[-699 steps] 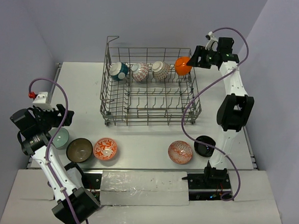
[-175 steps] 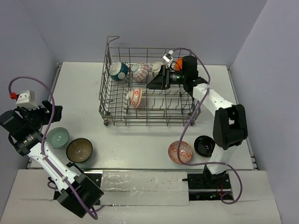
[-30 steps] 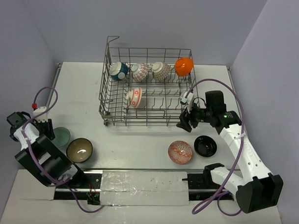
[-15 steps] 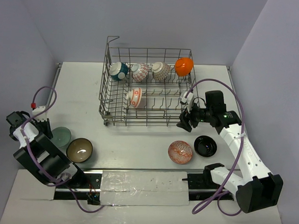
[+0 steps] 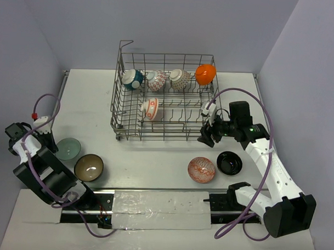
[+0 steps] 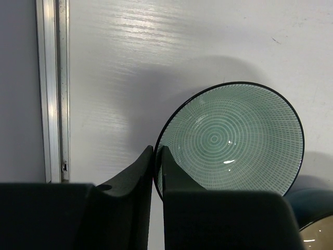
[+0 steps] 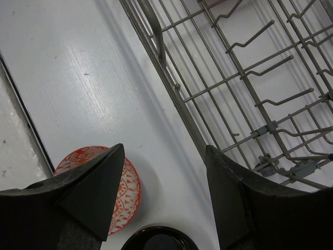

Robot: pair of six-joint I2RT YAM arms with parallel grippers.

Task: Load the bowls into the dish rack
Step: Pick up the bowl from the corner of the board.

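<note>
- The left gripper (image 6: 157, 156) has its jaws clenched on the rim of the pale green bowl (image 6: 229, 138). The rim runs into the narrow slot between the two fingers.
- This bowl sits on the bench (image 5: 91, 106) near the left edge, toward the near-left corner, just beside the brown bowl (image 5: 89, 167).
- Compared with one second earlier, the left wrist sits slightly nearer the far edge. The pale green bowl appears tipped up on one side, but the top view is too small to confirm a lift.
- The right gripper (image 7: 165, 150) has its jaws released and spread wide, grasping nothing. It hangs above the bench between the near wall of the dish rack (image 5: 166, 136) and the red-patterned bowl (image 5: 201, 169). Its pose matches the earlier frame.
- The black bowl (image 5: 229, 163) lies just beside the red-patterned bowl, on the side toward the right edge.
- The dish rack stands toward the far edge, mid-bench. Its load is unchanged:
  - The far row holds the teal bowl (image 5: 132, 79), a patterned bowl (image 5: 156, 79), a second patterned bowl (image 5: 179, 79) and the orange bowl (image 5: 205, 73).
  - The next row holds an orange-banded bowl (image 5: 150, 108).
</note>
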